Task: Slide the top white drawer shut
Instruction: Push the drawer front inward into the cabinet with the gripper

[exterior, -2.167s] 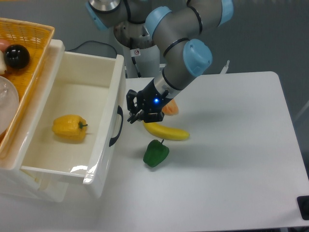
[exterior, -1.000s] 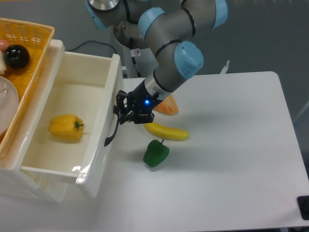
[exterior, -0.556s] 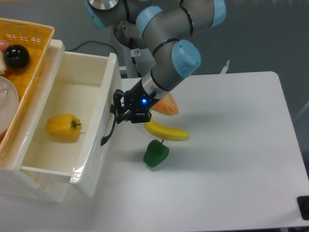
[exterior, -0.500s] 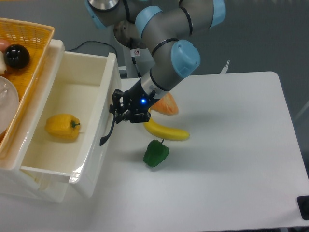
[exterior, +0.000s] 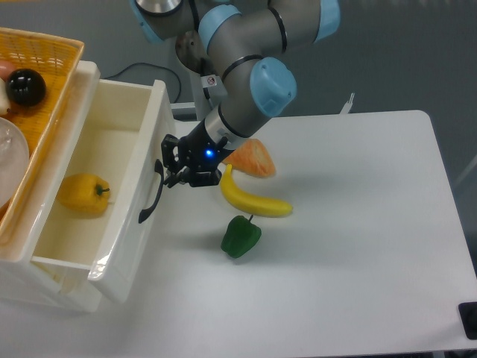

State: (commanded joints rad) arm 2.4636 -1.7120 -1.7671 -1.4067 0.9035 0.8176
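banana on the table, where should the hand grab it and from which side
Take the banana at its thick middle, coming straight down from above, fingers across its narrow width. It lies flat on the table with its curve facing up-right. The middle is the barest part: the orange wedge crowds its upper end and the green pepper sits just below.

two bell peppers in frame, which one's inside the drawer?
The yellow bell pepper: it lies inside the open top white plastic drawer. The green bell pepper sits out on the white table, just below the yellow banana.
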